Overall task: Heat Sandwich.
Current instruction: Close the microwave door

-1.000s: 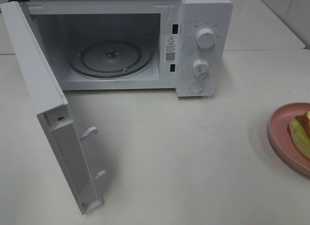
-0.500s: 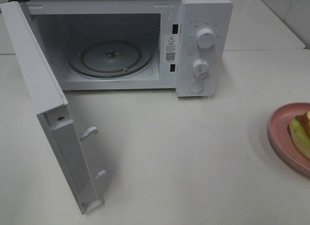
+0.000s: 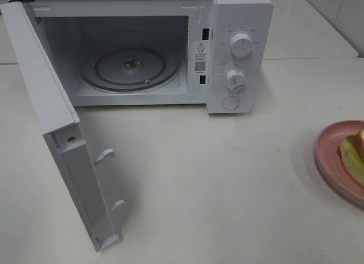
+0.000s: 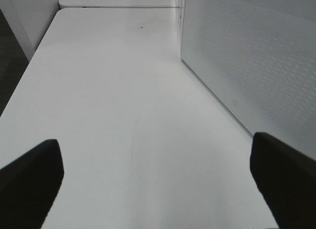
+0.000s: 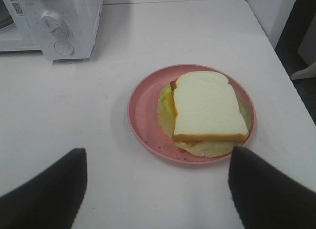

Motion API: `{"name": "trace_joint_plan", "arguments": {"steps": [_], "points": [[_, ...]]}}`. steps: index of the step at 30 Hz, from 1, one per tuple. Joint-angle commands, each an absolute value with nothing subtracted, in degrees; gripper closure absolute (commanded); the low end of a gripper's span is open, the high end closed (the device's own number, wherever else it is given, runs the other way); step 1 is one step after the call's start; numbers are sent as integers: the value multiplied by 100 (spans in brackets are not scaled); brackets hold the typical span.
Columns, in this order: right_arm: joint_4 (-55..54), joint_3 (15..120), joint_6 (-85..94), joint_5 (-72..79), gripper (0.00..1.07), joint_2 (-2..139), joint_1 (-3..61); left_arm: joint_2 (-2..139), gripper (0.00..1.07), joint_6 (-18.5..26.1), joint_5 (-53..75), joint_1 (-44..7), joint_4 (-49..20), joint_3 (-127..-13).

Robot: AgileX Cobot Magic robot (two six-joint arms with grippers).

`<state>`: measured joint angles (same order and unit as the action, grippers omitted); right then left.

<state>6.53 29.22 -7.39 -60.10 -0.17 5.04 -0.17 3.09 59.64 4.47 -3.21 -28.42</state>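
Observation:
The sandwich (image 5: pixel 207 108), white bread over pale yellow-green and orange-red layers, lies on a round pink plate (image 5: pixel 143 120). In the exterior high view the plate (image 3: pixel 329 156) and sandwich (image 3: pixel 352 153) are cut off by the right edge. My right gripper (image 5: pixel 158 160) hovers open just short of the plate with nothing between its fingers. My left gripper (image 4: pixel 155 155) is open over bare table beside the microwave's perforated open door (image 4: pixel 256 56). Neither gripper shows in the exterior high view.
The white microwave (image 3: pixel 239 25) stands at the back with its door (image 3: pixel 51 116) swung wide toward the front left. Its glass turntable (image 3: pixel 129 67) holds nothing. Two knobs and a button sit on its right panel (image 5: pixel 59 26). The table edge runs close to the plate's right.

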Motion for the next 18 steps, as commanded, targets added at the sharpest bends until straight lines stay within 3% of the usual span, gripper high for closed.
{"name": "trace_joint_plan", "arguments": {"steps": [1,18], "points": [[630,2916,-733,-5959,31,-178,458,-138,10,315,5936,418,-304,-2836],[630,2916,-733,-5959,31,-178,458,-138,10,315,5936,418,-304,-2836]]}}
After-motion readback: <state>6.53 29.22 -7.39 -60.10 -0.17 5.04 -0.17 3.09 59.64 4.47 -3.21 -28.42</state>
